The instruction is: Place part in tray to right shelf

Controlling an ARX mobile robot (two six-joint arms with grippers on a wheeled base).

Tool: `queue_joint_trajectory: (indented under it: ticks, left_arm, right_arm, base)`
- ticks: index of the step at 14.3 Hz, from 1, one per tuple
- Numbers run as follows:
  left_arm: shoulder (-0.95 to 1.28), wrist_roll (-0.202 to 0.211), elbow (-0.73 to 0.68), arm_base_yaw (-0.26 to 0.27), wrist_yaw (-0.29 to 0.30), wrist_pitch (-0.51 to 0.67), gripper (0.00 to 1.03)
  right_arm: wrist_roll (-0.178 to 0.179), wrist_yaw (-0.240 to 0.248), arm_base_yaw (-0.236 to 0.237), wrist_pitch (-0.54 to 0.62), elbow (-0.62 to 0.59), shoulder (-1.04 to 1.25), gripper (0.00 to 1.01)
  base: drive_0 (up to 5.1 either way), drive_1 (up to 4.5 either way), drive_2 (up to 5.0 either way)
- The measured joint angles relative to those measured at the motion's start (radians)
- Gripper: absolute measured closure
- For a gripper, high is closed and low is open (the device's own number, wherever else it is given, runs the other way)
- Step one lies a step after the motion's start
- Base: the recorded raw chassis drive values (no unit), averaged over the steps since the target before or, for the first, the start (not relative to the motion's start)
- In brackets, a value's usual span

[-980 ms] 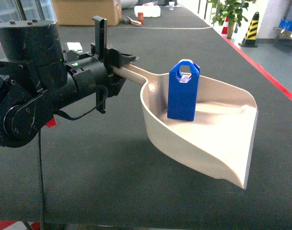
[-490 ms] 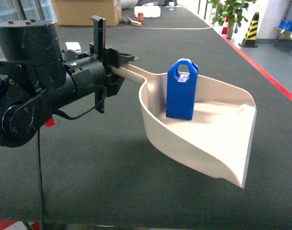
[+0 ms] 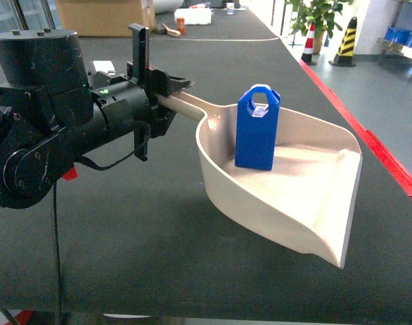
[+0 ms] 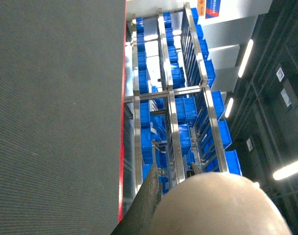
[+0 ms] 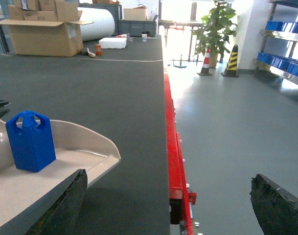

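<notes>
The part, a bright blue block with a peaked, holed top, stands upright inside the tray, near the tray's rear wall where the handle joins, and well back from the flat front lip. In the right wrist view the part shows the same stance on the tray floor, touching nothing but that floor. The tray's handle runs away from the part into the left gripper, whose jaws are closed on it; the left wrist view shows only the rounded back of the tray close to the lens and, beyond it, a steel rack of blue crates. The right gripper is spread wide with nothing between its two dark fingers, which frame the red table edge beside the tray. The tray appears to be carried above the dark mat, tilted a little toward its lip.

Judged step: carrying the loaded tray toward the right shelf, which cannot be identified with certainty in these views. The part is tall, narrow-footed and unrestrained, so it is likely to topple or slide toward the open lip. Good practice would be to keep the lip level or slightly raised, turn the base and arm slowly, avoid sudden stops, and keep the grip on the handle firm so the tray does not roll about it.
</notes>
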Motion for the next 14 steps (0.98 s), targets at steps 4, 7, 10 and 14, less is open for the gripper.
queue_joint_trajectory:
  ticks: [4, 7, 10, 14]
  left_arm:
    - [0.000, 0.000, 0.000, 0.001, -0.004, 0.005, 0.90]
    - [0.000, -0.001, 0.000, 0.000, 0.000, 0.005, 0.90]
    - [0.000, 0.000, 0.000, 0.000, 0.000, 0.006, 0.90]
    - [0.000, -0.001, 0.000, 0.000, 0.000, 0.007, 0.90]
  right_arm:
    - [0.000, 0.001, 0.000, -0.001, 0.000, 0.000, 0.03]
    - [0.000, 0.000, 0.000, 0.001, 0.000, 0.000, 0.03]
    - [0.000, 0.000, 0.000, 0.000, 0.000, 0.000, 0.03]
    - [0.000, 0.000, 0.000, 0.001, 0.000, 0.000, 0.03]
  base:
    - [5.0, -2.42, -2.4]
    - [5.0, -2.45, -2.4]
    - [5.0, -2.43, -2.4]
    - [5.1, -2.39, -2.4]
